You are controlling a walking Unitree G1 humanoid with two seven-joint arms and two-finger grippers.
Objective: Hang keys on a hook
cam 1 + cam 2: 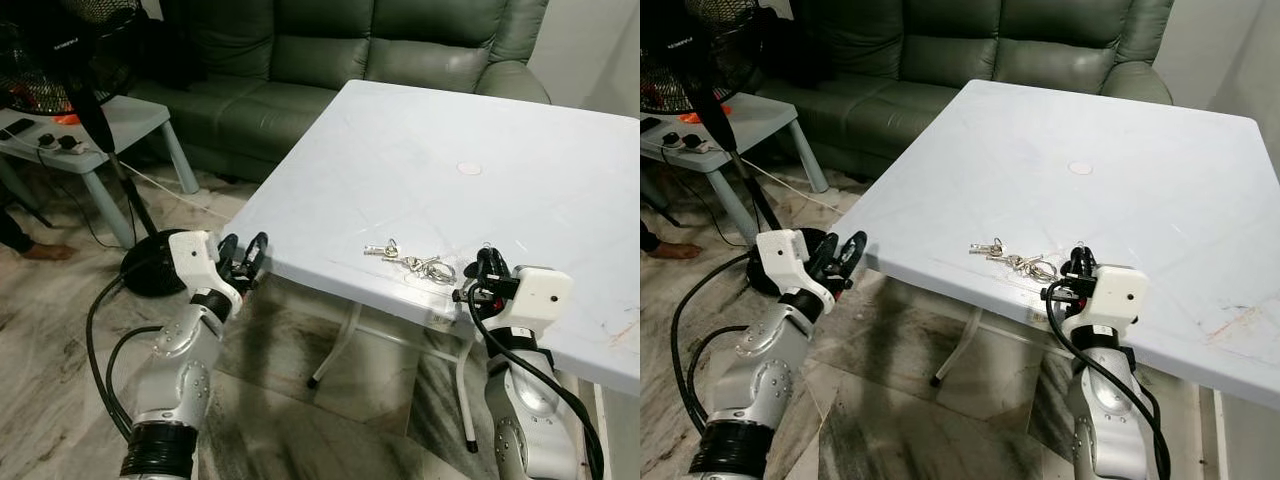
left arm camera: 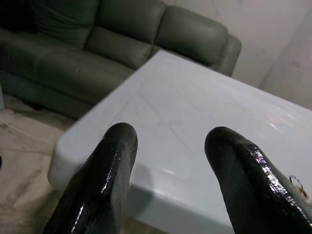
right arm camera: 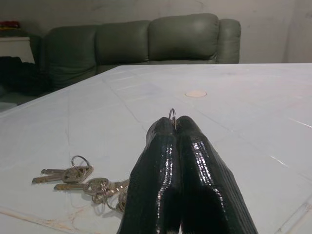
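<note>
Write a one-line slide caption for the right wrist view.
Right gripper pinching a key ring above the white table, keys trailing on the tabletop, green sofa behind.

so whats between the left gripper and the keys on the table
In the left eye view, only bare white table edge lies between the open left gripper and the keys; nothing else sits there.

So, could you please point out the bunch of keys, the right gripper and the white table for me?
keys (image 1: 415, 262), left eye view, on the middle of the bunch.
right gripper (image 3: 176, 123), right wrist view, at the fingertips pinching a ring.
white table (image 1: 420, 140), left eye view, on its bare top.
</note>
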